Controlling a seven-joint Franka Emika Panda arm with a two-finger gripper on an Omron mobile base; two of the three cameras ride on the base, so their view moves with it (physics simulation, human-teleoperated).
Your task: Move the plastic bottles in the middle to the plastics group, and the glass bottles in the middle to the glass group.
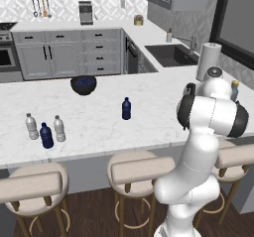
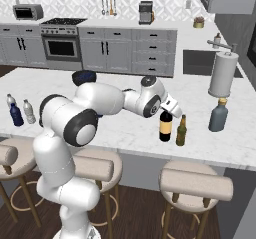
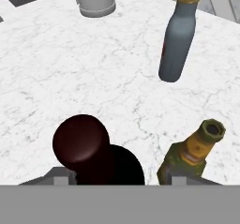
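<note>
- Bench (image 1: pixel 99 127): white marbled top, L-shaped, with a dark sink (image 1: pixel 171 55) set in at 1 o'clock in the left base view; three round stools (image 1: pixel 141 169) stand along its near edge over a dark wood floor.
- Room: grey cabinets, a patterned backsplash, an oven (image 2: pixel 61 47), and a coffee machine (image 2: pixel 145 12) on the far counter.
- Plastics group (image 1: pixel 45 130), at 9 o'clock in the left base view: three small bottles close together, two clear with white caps and one dark blue between them.
- Plastic bottle in the middle: one dark blue bottle (image 1: pixel 126 108), upright, alone, well apart from the group.
- Dark bowl (image 1: pixel 83 84): one, at 11 o'clock from the lone blue bottle.
- Wine bottle (image 2: pixel 165 125): one, black with a tan-yellow label, upright on the bench just beside the amber beer bottle (image 2: pixel 181 131), at its 9 o'clock in the right base view.
- Glass group: amber beer bottle and grey-blue bottle (image 2: pixel 218 115) with a tan stopper, one of each; a paper towel roll (image 2: pixel 222 74) stands behind.
- Gripper (image 2: pixel 170 108): at the wine bottle's neck; in the hand view the dark bottle top (image 3: pixel 80 141) lies just ahead of it. Whether it grips the neck cannot be told.
</note>
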